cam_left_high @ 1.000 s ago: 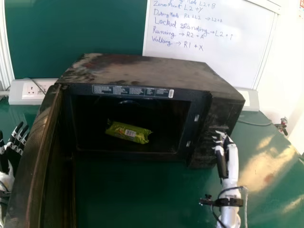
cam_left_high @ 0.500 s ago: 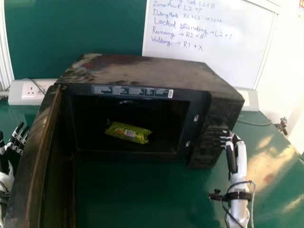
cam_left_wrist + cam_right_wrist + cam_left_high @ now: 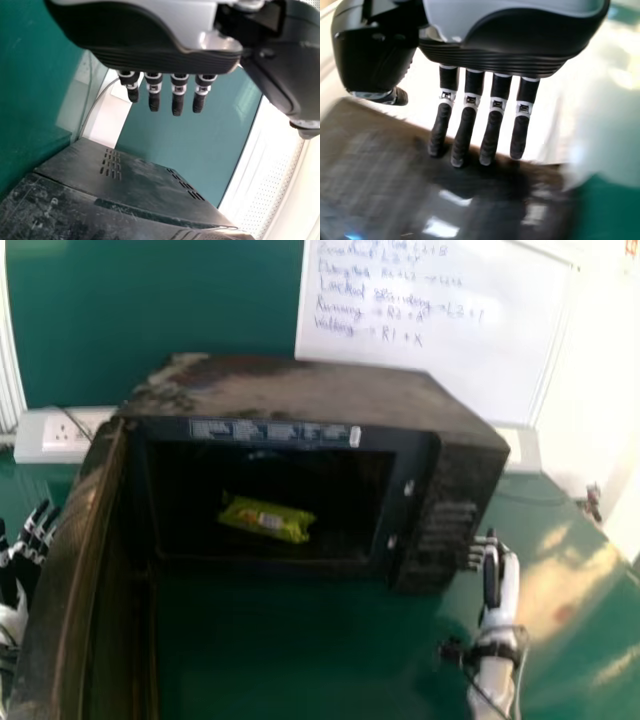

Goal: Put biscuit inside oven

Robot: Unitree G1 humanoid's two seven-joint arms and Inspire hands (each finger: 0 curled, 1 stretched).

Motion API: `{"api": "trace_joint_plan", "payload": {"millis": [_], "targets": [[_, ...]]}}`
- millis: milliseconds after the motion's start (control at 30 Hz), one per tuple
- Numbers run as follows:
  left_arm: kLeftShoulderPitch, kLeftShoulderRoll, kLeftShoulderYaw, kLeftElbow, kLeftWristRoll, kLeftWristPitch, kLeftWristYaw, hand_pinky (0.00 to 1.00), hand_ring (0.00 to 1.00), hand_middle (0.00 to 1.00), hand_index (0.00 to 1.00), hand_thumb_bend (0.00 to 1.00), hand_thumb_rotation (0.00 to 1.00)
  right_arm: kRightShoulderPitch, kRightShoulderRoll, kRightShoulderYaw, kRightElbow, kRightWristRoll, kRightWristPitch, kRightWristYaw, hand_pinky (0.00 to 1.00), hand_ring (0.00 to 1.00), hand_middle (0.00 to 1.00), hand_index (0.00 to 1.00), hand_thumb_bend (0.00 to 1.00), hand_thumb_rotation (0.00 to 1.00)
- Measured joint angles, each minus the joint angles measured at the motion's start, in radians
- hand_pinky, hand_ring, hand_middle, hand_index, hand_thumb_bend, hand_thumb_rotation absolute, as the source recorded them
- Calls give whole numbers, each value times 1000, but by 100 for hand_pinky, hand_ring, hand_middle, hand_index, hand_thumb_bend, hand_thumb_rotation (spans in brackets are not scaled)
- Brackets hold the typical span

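Biscuit [image 3: 265, 519] inside oven [image 3: 290, 390] (whiteboard [image 3: 480, 370] behind)

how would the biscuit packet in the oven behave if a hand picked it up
The biscuit packet is probably light for its size, being a small wrapped snack. Its long, slim body lies straight, so it would likely stay fairly stiff when lifted. The wrapper looks smooth and thin, with crimped ends, so it may slip a little, and a hard squeeze could crack the biscuits.
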State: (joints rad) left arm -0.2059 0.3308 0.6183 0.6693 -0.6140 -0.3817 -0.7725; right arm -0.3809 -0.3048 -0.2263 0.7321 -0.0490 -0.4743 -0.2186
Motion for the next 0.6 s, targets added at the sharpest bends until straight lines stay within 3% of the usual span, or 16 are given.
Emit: {"api": "trace_joint_plan", "payload": {"millis": [200, 300, 600], "targets": [[0, 4, 1, 1, -7, 2, -1, 57, 72, 79, 90, 11, 0, -89, 2, -19, 187, 17, -58, -39, 36, 42, 51, 64, 50, 71], [-3, 8, 1, 11, -9, 2, -4, 51, 70, 78, 90, 11, 0, -124, -2, -22, 262, 20, -89, -39, 35, 41, 50, 63, 50, 70], [-3, 14, 4, 7, -36, 10, -23, 55, 71, 78, 91, 9, 0, -170, -1, -38, 366, 53, -136, -38, 34, 39, 49, 64, 50, 69]]}}
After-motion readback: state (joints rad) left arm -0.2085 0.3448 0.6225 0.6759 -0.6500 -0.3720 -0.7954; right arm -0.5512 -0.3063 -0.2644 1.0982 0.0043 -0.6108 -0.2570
